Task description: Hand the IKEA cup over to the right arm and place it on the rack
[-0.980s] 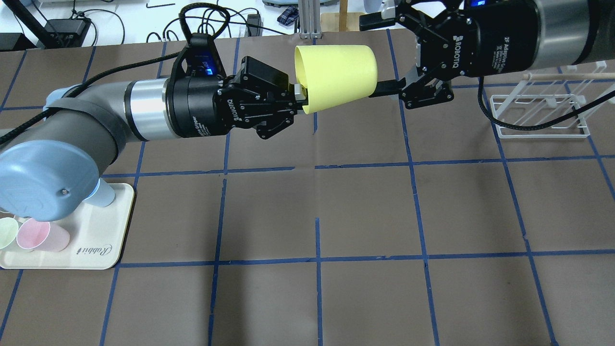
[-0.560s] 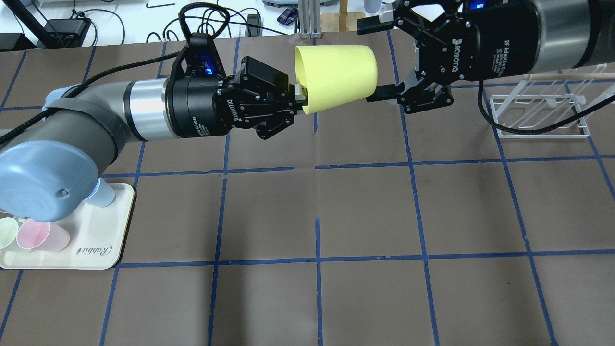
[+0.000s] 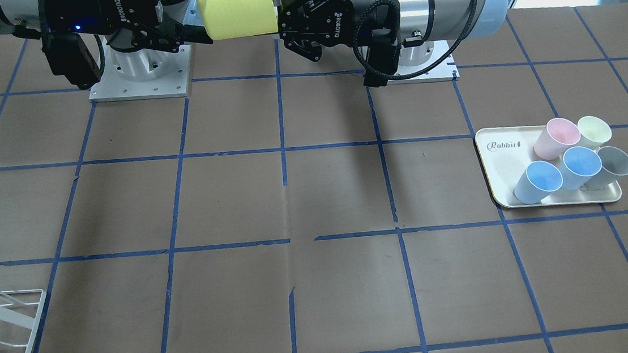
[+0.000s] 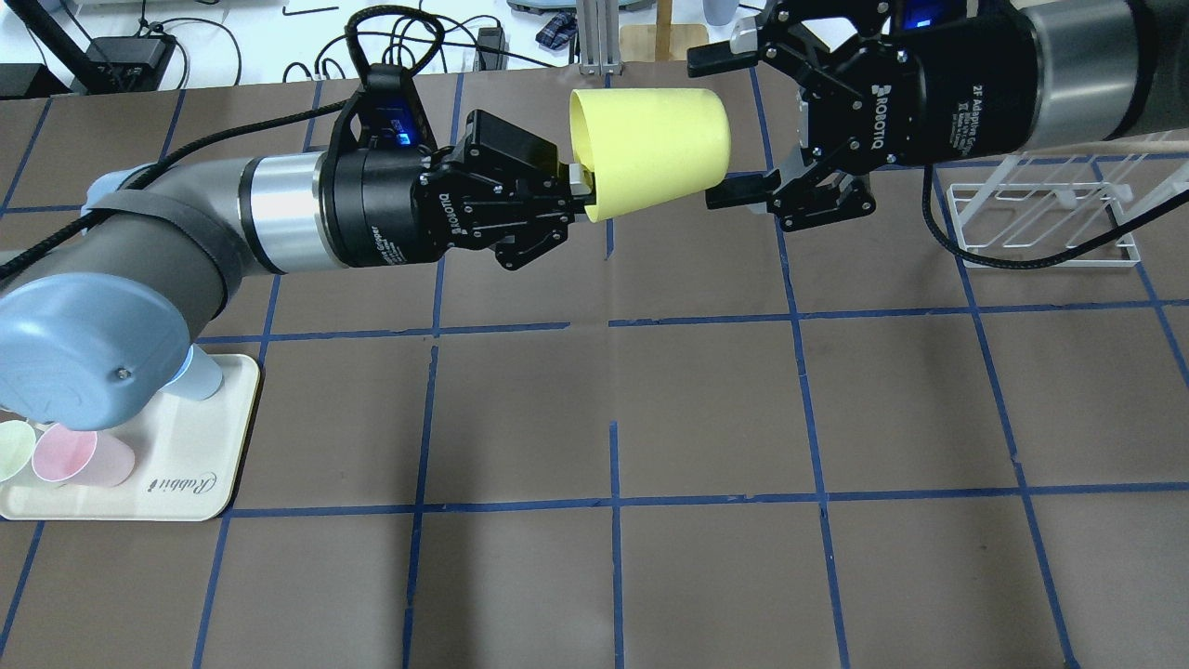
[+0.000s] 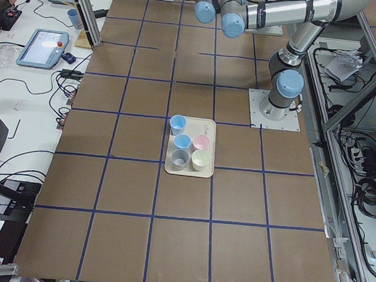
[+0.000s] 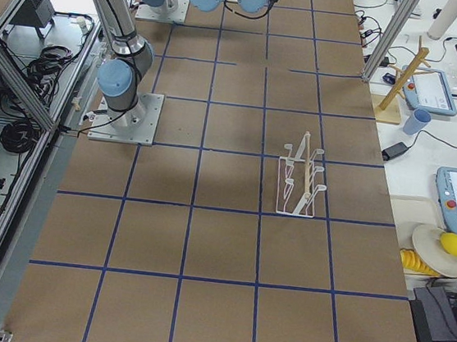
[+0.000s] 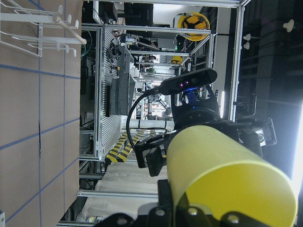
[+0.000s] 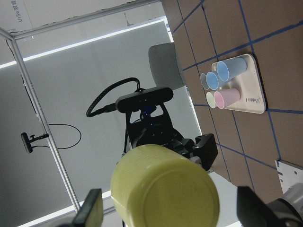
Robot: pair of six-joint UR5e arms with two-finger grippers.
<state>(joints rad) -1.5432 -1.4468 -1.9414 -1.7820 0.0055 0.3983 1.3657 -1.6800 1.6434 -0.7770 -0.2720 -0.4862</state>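
Yellow and tapered, the IKEA cup [image 4: 650, 149] hangs on its side in the air above the table [image 4: 706, 409], well apart from the rack [image 4: 1040, 223]. Its closed base faces the rack and its open mouth faces away from it.

The left gripper [image 4: 583, 181] is on the side of the cup away from the rack and is clamped on the rim, with one finger inside the mouth and the other against the outer wall. It alone carries the cup.

The right gripper [image 4: 720, 128] sits between the cup and the rack. Its jaws are spread wide, one finger on each side of the cup's base. The right wrist view shows a clear gap between each fingertip and the cup wall, so this claw grips nothing.

The white wire rack stands on the table below and behind the right wrist.

Far from the rack, at the opposite end of the table, the cream "Rabbit" tray [image 3: 498, 166] holds five cups in a cluster: a pink cup [image 3: 556, 138], a pale yellow-green cup [image 3: 594, 130], two blue cups [image 3: 581, 165] and a grey cup [image 3: 614, 164].
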